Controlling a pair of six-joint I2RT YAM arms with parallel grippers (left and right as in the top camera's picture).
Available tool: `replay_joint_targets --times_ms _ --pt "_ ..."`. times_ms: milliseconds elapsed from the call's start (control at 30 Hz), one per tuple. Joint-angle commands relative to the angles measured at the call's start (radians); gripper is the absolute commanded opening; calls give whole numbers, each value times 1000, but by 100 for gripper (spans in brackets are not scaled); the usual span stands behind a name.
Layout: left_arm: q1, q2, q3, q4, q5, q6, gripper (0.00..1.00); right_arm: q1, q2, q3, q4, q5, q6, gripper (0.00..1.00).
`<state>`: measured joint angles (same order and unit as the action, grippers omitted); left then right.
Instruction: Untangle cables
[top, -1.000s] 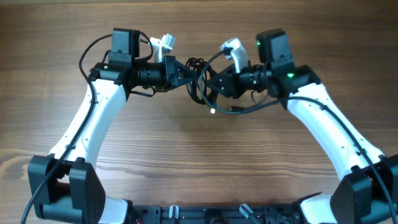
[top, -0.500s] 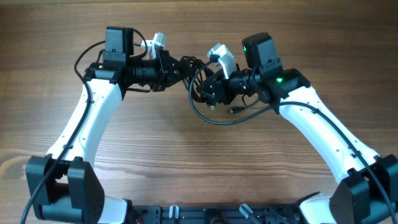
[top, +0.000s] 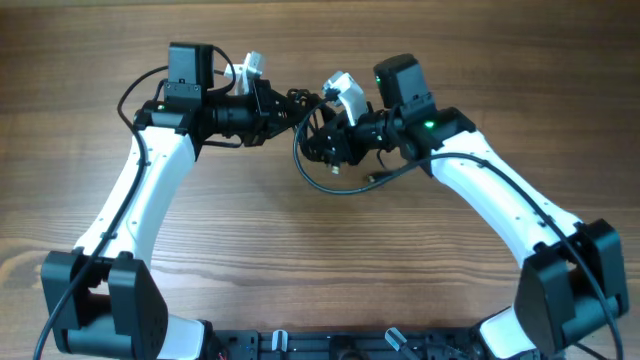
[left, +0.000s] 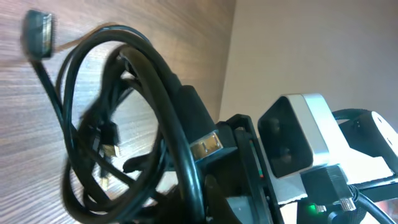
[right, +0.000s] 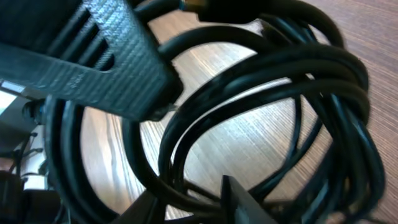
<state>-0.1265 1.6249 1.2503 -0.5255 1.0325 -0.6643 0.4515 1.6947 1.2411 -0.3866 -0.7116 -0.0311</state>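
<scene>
Left end effector (top: 287, 106) is clenched tight on a strand of the cables (top: 313, 118), at the far middle of the table (top: 300, 280). Its arm reaches in from the left side. Right end effector (top: 326, 146) is just beside it, almost tip to tip, and is pushed into the same black bunch. In the right wrist view one of its fingers (right: 93, 56), black and bumpy, sits over the top of the loops, and the cables (right: 292, 81) pass under it. I cannot tell if this end effector is pinching them or only has them between its jaws.

The cables are one messy bunch of thin black cords, held between the two end effectors. From above, one long loop of the right arm's own cable droops beside the bunch toward the near side and curves round to the right. A small plug (top: 375, 178) shows close to that loop.

In the left wrist view the cables (left: 168, 118) make big round loops, one inside another, with the wood behind them. A dark plug (left: 38, 34) sticks up at the top left on a thin cord. A gold-tipped plug (left: 208, 144) sits in the middle of the bunch. A white camera (left: 292, 143) on the right arm is just behind it.
</scene>
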Motion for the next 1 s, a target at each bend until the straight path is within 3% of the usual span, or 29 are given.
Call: replay_joint_targets --times_ms 0,100,333,400,533,767,800,967 --pt "2 -11 11 3 39 -6 4 -1 14 14 29 77 60 14" --pt "2 -11 11 2 6 6 5 -14 -3 18 48 76 118 4" --pt "1 -11 11 -77 -249 40 11 -60 -211 39 64 78 230 4" --pt "1 -11 11 -85 -265 60 15 -68 -280 39 65 101 275 4" --pt "0 -11 11 -86 -268 86 33 -74 -365 39 64 113 328 4" --pt "-30 -11 11 -100 -263 169 38 -74 -376 39 28 218 478 4" --pt "-42 -11 11 -100 -258 195 41 -74 -376 39 15 238 490 4" --pt "-66 -11 11 -84 -190 337 75 -74 -374 39 -39 271 510 4"
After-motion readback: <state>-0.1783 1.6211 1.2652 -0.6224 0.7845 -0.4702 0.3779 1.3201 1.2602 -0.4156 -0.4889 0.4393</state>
